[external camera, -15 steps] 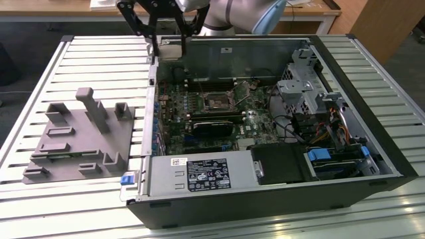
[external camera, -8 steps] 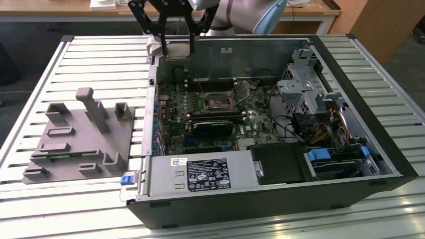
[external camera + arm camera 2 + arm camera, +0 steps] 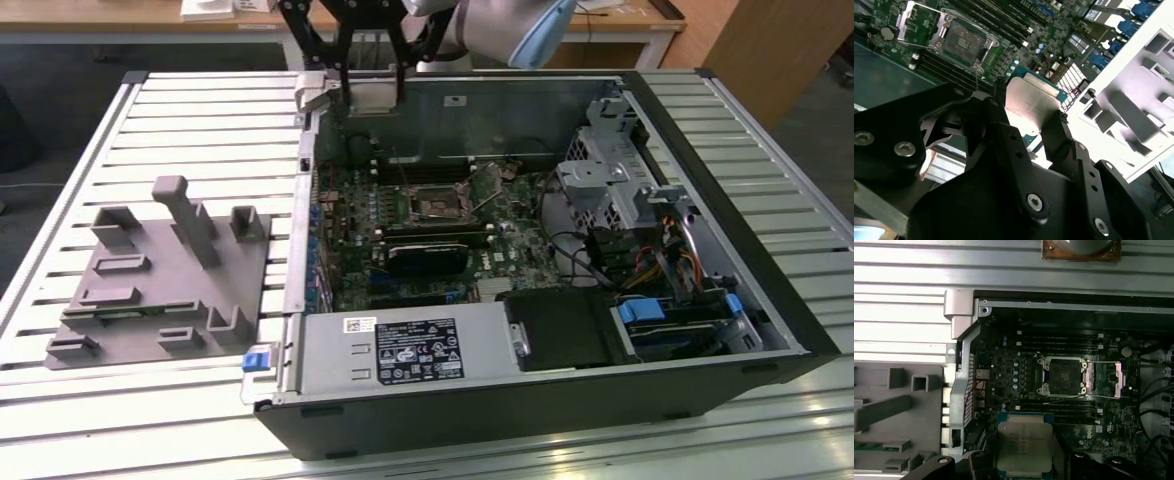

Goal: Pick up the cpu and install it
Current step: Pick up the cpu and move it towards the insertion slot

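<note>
Cpu held over the open computer, with the socket bare below

The gripper [image 3: 370, 90] pinches the cpu [image 3: 1024, 447] by two opposite edges, its fingers [image 3: 1004, 140] closed on the sides, probably so nothing presses on the metal top or the underside. The chip looks roughly parallel to the board. In the exterior view it hangs above the far wall of the computer case [image 3: 561, 420], toward that view's left and well apart from the board. The socket [image 3: 1063, 376] sits near the middle of the board with its metal frame swung open, apparently to take the chip from above. A grey tray [image 3: 160, 290] lies on the slatted table [image 3: 200, 110] at the exterior view's left, outside the case
</note>
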{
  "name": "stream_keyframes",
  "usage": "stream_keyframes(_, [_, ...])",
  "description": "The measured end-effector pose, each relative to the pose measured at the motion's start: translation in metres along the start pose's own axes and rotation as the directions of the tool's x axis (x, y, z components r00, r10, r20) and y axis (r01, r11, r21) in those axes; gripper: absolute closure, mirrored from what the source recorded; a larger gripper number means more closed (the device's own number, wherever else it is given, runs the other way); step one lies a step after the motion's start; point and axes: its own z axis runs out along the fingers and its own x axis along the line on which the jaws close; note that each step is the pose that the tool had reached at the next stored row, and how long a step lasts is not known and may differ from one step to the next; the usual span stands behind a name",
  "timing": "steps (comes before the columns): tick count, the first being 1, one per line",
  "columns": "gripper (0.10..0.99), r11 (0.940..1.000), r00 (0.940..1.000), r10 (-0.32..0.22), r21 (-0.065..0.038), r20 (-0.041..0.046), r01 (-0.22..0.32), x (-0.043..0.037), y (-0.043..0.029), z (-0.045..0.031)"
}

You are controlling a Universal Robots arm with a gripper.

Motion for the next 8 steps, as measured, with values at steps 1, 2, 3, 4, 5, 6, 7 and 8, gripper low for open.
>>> stream_keyframes(1, [0.557, 1.0, 1.0, 0.0, 0.0, 0.0004, 0.0, -0.0016, 0.0011, 0.0002])
stream_keyframes(2, [0.557, 1.0, 1.0, 0.0, 0.0, 0.0007, 0.0, -0.0033, 0.0022, 0.0003])
stream_keyframes(3, [0.557, 1.0, 1.0, 0.0, 0.0, 0.0011, 0.0, -0.005, 0.0033, 0.0005])
stream_keyframes(4, [0.557, 1.0, 1.0, 0.0, 0.0, 0.0013, 0.0, -0.0065, 0.0045, 0.0006])
stream_keyframes(5, [0.557, 1.0, 1.0, 0.0, 0.0, 0.0017, 0.0, -0.0082, 0.0058, 0.0007])
stream_keyframes(6, [0.557, 1.0, 1.0, 0.0, 0.0, 0.002, 0.0, -0.0097, 0.0072, 0.0008])
stream_keyframes(7, [0.557, 1.0, 1.0, 0.0, 0.0, 0.0023, 0.0, -0.0111, 0.0084, 0.001])
stream_keyframes(8, [0.557, 1.0, 1.0, 0.0, 0.0, 0.0027, 0.0, -0.0127, 0.0097, 0.0011])
